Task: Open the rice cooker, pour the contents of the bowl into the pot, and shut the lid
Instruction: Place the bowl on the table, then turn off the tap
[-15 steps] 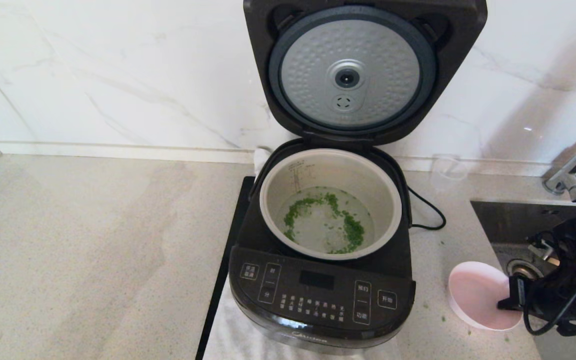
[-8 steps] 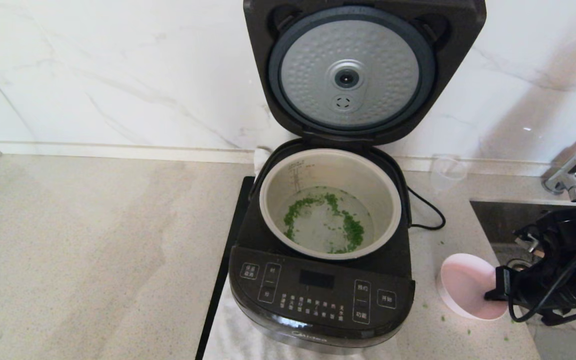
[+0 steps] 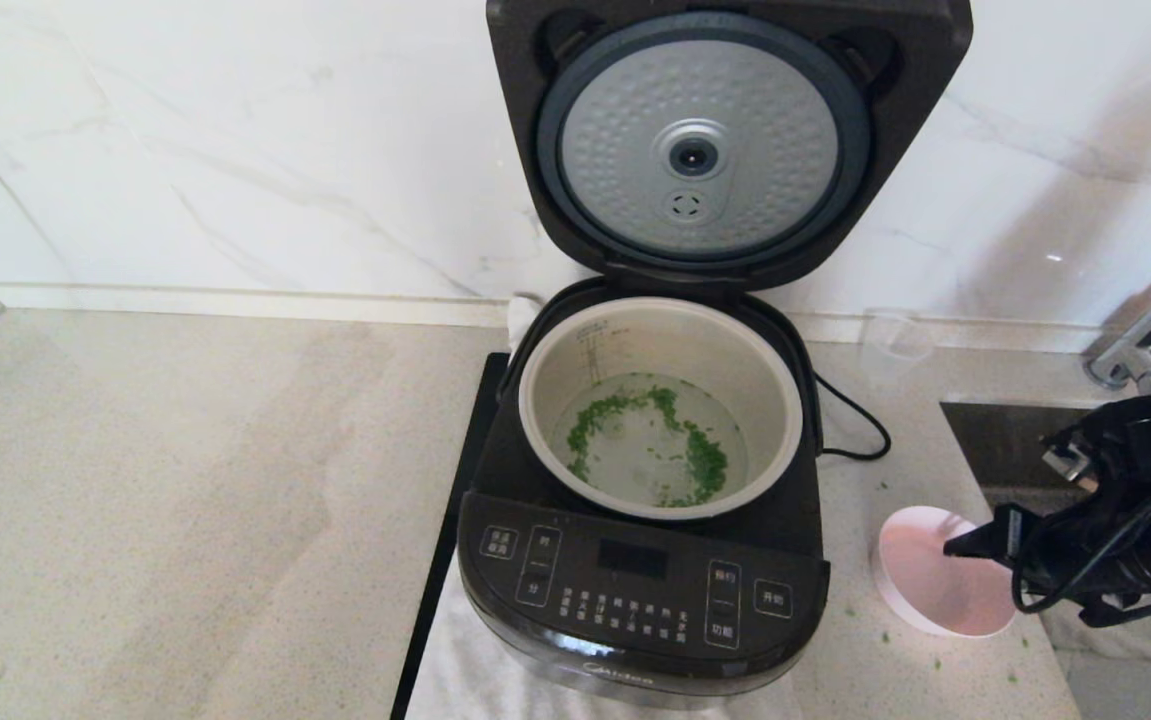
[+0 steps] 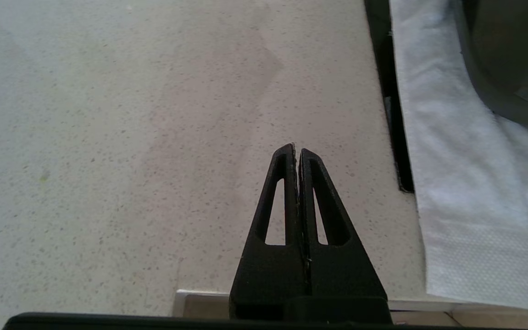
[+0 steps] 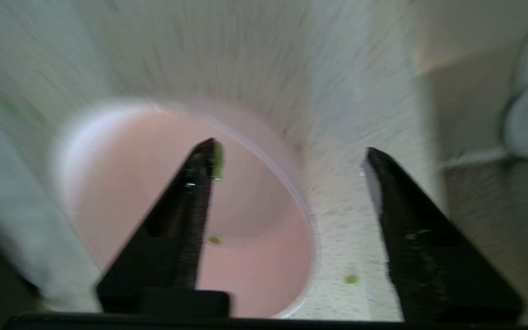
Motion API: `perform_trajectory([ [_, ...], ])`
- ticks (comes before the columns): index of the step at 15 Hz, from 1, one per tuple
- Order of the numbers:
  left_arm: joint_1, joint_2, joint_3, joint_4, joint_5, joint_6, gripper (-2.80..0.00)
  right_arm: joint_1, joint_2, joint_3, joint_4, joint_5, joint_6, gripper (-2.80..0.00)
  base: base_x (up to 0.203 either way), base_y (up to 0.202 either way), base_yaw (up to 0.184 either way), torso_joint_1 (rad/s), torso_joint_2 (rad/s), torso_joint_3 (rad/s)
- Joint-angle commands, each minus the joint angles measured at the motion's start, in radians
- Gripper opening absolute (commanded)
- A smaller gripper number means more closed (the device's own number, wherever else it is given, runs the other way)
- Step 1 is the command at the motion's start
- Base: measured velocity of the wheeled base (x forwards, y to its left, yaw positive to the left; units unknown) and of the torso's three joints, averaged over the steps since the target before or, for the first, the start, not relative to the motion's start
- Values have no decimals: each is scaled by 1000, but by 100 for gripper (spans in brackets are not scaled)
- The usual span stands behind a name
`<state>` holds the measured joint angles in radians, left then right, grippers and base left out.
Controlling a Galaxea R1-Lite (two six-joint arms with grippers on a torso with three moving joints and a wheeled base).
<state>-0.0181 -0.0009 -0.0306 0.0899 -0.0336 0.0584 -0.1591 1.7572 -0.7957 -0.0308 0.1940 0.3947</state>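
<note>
Marble-patterned white wall panels are seen behind a speckled beige table (image 3: 185, 520), with a sink (image 3: 1025, 450) and a faucet (image 3: 1150, 345) set at its right edge. Near the table's back edge, towards the right, the rice cooker (image 3: 640, 590) is placed on a white cloth (image 4: 465, 183), and its lid (image 3: 725, 140) is raised upright against the wall, so that the dimpled silver inner plate is shown. The pot (image 3: 661, 408) is seated in the cooker, and the contents of the bowl (image 3: 650, 440), green chopped bits in a little clear water, are seen lying on its bottom. A clear measuring cup (image 3: 897, 340) is stood by the wall, just beside the cooker and its black cord (image 3: 855, 425).

The bowl (image 3: 940, 585) is rested on the table between the cooker and the sink, tilted so that its pink inside is turned to the camera; only a few green specks are left in it. The right end effector (image 5: 291, 160) is held at the bowl with its fingers (image 5: 190, 211) spread wide, one over the bowl's inside and the other outside the rim; whether the rim is touched cannot be told. Stray green bits (image 3: 885, 635) are scattered on the table around the bowl.

The left end effector (image 4: 297, 150) is held over bare table to the left of the cloth, its fingers pressed together on nothing.
</note>
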Motion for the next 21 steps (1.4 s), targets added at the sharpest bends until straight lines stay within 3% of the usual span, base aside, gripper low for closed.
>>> perform_trajectory([
  [1, 0, -2, 0, 1, 0, 0, -280, -52, -118, -30, 8, 2, 6, 0, 0, 0, 0, 0, 0, 0],
  [2, 0, -1, 0, 1, 0, 0, -280, -82, -153, -53, 23, 0, 7, -130, 0, 0, 0, 0, 0, 0],
  [3, 0, -2, 0, 1, 0, 0, -280, -101, -181, -73, 46, -3, 6, -280, 0, 0, 0, 0, 0, 0],
  [5, 0, -1, 0, 1, 0, 0, -280, -132, -207, -99, 65, -54, 7, -280, 0, 0, 0, 0, 0, 0],
  [8, 0, -1, 0, 1, 0, 0, -280, -137, -176, -110, 26, -256, 2, -280, 0, 0, 0, 0, 0, 0],
  [13, 0, -1, 0, 1, 0, 0, -280, -172, 18, -100, -279, -597, -47, -280, 0, 0, 0, 0, 0, 0],
  [18, 0, -1, 0, 1, 0, 0, -280, -218, 153, -86, -555, -762, -181, -280, 0, 0, 0, 0, 0, 0],
  [21, 0, -2, 0, 1, 0, 0, -280, -218, 208, -116, -574, -821, -209, -280, 0, 0, 0, 0, 0, 0],
])
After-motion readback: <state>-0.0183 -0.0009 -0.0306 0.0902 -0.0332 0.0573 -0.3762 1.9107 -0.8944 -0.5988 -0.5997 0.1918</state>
